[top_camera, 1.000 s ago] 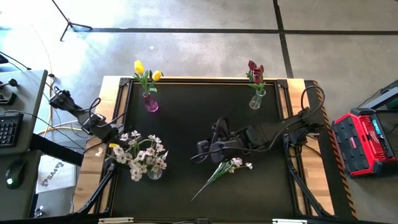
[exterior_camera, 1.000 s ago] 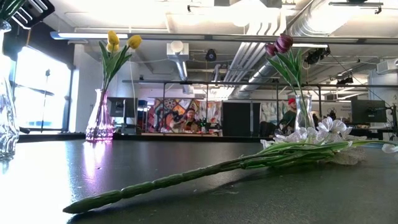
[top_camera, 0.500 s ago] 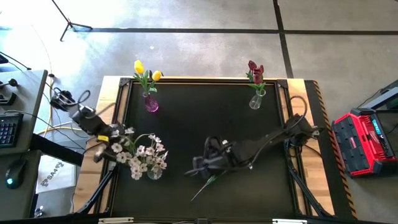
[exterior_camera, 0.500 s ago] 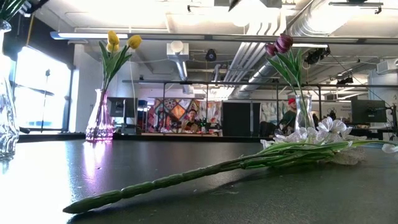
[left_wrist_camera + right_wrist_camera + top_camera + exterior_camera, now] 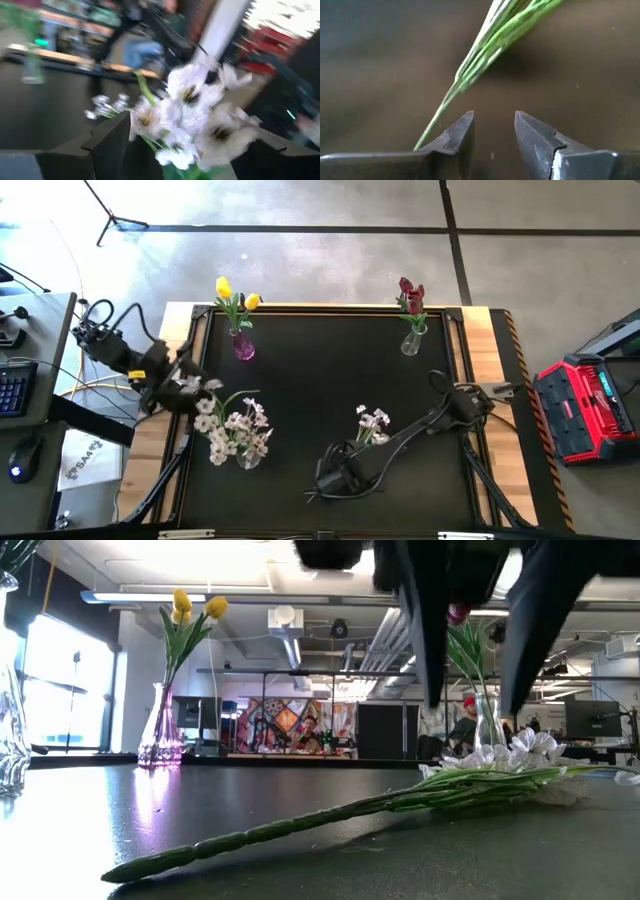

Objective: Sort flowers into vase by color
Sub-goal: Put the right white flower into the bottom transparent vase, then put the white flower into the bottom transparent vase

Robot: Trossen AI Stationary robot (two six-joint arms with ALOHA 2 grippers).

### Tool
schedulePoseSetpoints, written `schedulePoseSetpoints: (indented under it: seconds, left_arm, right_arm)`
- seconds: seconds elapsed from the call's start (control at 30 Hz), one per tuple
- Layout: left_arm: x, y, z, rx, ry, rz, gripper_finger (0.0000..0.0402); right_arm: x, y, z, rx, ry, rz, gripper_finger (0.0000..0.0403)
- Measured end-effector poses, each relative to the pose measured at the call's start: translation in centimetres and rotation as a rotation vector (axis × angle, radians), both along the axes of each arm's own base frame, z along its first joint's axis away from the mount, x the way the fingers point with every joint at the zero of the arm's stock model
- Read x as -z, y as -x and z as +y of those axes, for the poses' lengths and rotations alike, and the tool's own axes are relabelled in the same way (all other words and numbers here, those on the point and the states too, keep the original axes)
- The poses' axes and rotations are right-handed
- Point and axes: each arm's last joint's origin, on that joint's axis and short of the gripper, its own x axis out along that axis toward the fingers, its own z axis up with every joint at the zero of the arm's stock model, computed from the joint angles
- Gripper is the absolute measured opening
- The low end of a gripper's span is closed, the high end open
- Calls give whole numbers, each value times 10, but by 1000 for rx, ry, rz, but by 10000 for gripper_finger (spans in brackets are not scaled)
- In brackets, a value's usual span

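Yellow tulips [image 5: 232, 292], dark red tulips [image 5: 409, 295]

Both arms are dark, near black, built of slim jointed segments. The left arm [image 5: 125, 358], by the table's [image 5: 300, 380] left edge, trails looping black cables. The right arm [image 5: 420, 425], over the black table top, carries a black cable arching above its elbow. The right gripper [image 5: 492, 131] has two flat, wedge-shaped dark fingers [image 5: 462, 135] with squared grey shoulders. The left gripper's [image 5: 185, 145] fingers are broad, angular black plates.

No text I can read anywhere, no labels, brands or numbers near my grippers, print on the paper beside the table too small to make out
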Motion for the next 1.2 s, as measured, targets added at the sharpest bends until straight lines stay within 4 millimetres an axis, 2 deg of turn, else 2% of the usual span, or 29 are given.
schedulePoseSetpoints:
  seconds: [0.2,0.37,0.47,0.57,0.83,1.2]
  left_arm:
    - [-1,-2,4,-164,49,23,285]
    - [0,-12,0,-244,61,58,284]
    - [0,-14,0,-296,65,58,284]
    - [-5,-12,1,-308,78,47,284]
    - [-20,-4,8,-363,41,-3,284]
    - [-11,-2,11,-437,65,77,284]
  right_arm:
    - [25,-17,-23,71,35,51,129]
    - [32,-25,-43,109,53,92,129]
    - [35,-24,-47,112,-24,169,129]
    - [34,-22,-41,98,-84,194,129]
    - [32,-18,-23,112,-106,163,129]
    - [16,-11,7,45,-88,79,129]
